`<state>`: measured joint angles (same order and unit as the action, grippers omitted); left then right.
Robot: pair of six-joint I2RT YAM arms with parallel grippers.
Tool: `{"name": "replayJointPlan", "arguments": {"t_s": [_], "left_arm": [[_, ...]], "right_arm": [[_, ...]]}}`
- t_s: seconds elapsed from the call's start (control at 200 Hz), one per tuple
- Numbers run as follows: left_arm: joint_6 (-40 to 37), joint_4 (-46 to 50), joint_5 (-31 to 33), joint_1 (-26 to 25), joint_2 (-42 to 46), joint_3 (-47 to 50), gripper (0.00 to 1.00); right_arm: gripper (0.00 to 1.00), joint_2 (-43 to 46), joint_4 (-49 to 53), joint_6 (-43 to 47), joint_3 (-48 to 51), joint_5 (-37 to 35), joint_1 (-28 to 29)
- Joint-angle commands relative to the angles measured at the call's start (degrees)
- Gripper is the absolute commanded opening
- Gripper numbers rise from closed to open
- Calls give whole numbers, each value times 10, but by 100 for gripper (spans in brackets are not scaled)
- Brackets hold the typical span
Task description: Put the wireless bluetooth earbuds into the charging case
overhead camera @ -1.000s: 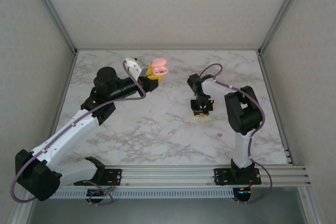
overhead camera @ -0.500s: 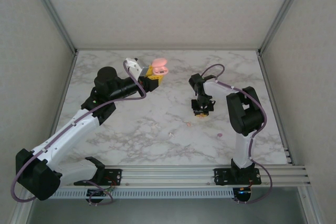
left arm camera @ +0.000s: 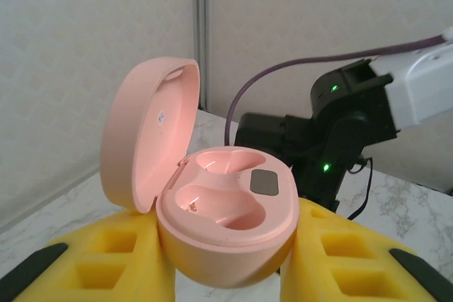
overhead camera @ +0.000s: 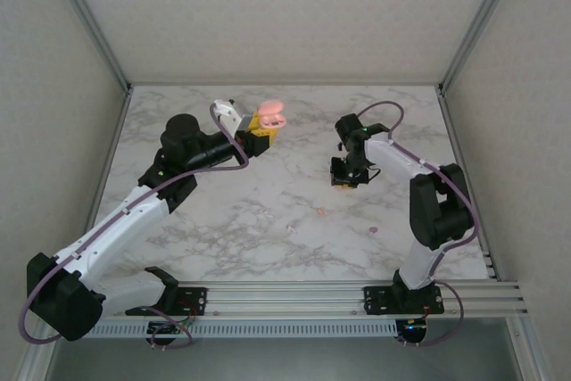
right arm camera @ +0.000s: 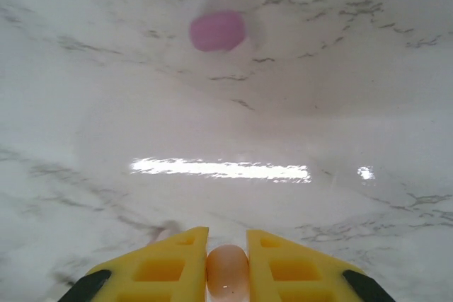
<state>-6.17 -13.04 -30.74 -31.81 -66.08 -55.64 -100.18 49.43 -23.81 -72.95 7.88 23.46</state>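
Marble table (overhead camera: 223, 220), pale walls. Left gripper (overhead camera: 261, 134) clamps open pink case (left arm camera: 226, 224), far left. Right gripper (right arm camera: 226, 245) pinches peach bud (right arm camera: 227, 274), centre right.

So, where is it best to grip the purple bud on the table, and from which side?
Probably from straight above, closing on two opposite sides of the purple bud, low near the table. It lies alone on flat marble, a small rounded pebble with no edge, so a high pinch may squeeze it out. It is too blurred to choose an axis.
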Motion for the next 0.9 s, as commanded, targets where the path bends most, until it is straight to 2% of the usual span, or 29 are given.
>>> {"name": "replayJointPlan", "arguments": {"t_s": [0.0,0.215,0.415,0.651,0.896], "left_arm": [[6,-20,1,-3,7,4,19],[5,-20,2,-3,-8,3,19],[3,-28,4,-2,-27,-1,19],[0,-33,-7,0,-41,-5,19],[0,-37,-20,0,-52,-5,19]], "right_arm": [[18,43,-27,-15,15,89,-17],[18,134,-173,-91,62,338,-86],[18,173,-356,-224,102,516,-134],[18,186,-554,-372,126,601,-140],[18,201,-624,-437,116,623,-138]]}}
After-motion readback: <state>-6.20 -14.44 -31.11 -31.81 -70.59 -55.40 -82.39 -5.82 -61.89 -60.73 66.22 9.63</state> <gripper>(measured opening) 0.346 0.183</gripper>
